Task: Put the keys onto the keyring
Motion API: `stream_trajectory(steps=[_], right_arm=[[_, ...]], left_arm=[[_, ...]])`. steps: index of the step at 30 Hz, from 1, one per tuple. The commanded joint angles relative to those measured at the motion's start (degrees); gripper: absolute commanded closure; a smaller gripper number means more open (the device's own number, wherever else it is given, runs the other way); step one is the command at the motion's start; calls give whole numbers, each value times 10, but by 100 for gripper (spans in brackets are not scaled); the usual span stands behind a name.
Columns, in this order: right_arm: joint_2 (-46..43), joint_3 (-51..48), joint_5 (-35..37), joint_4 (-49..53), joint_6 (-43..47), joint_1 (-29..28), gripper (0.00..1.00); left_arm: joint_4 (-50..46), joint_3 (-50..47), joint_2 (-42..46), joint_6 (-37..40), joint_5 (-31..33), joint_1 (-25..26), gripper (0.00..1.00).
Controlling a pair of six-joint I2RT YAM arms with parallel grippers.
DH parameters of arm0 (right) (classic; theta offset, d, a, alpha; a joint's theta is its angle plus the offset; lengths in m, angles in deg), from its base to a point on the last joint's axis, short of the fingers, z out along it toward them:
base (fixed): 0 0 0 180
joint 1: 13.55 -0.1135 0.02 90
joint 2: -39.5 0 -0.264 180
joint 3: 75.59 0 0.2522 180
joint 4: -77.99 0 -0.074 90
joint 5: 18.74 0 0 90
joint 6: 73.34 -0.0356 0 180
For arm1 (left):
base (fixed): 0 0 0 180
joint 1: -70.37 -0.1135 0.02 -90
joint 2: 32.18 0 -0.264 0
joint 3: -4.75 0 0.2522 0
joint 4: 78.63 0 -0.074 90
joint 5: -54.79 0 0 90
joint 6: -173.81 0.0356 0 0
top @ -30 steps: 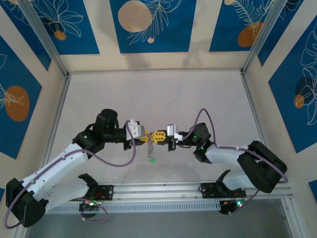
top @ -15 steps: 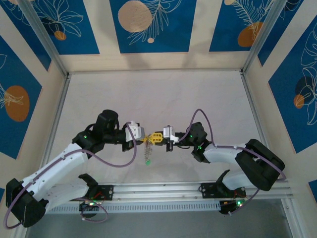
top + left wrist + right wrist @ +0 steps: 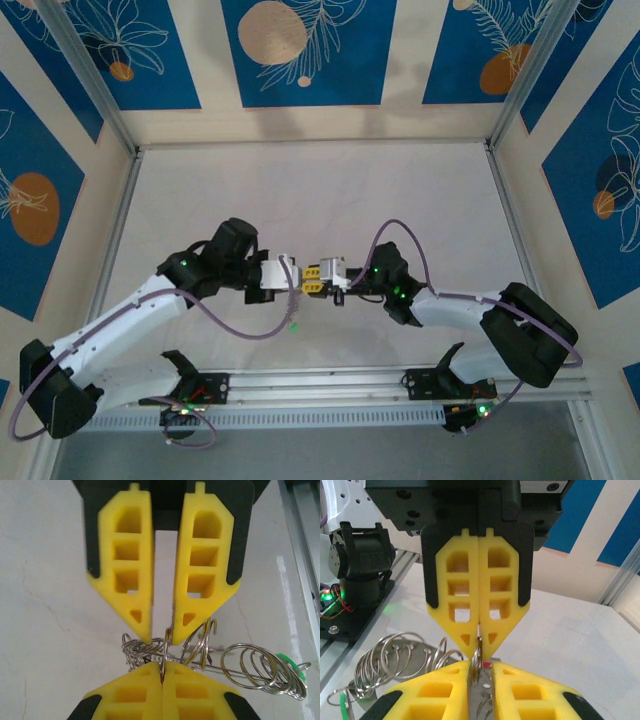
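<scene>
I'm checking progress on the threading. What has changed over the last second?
Both arms shifted slightly the same way: the left pincer and right pincer still meet tip to tip. The green tag dangling below them swung slightly toward the left arm. The left pincer is shut on the keyring. Unchanged: the rings hang between the two pincers as before.

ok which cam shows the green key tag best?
Left wrist: the green key tag is largest there, partly behind wire rings at right. Right wrist shows a green sliver bottom left; top external, a speck.
</scene>
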Motion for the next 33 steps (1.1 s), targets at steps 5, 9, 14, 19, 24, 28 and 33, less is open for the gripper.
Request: stream_trajectory(steps=[5,9,14,19,24,28,33], right_arm=[[9,19,19,22,16,-10,88],[16,22,21,27,14,-11,88],[23,23,38,24,1,-13,85],[21,19,11,-4,-16,-13,100],[20,-19,7,-120,-47,-9,100],[14,-28,11,-150,-78,-1,100],[22,-42,6,-215,-115,6,100]], left_arm=[[-31,44,-17,36,31,19,100],[-32,51,-19,32,21,20,100],[-30,56,-16,30,2,20,100],[-19,54,-21,4,1,20,100],[32,7,12,-27,23,13,81],[62,-17,41,-52,12,4,80],[109,-42,64,-85,-10,-4,80]])
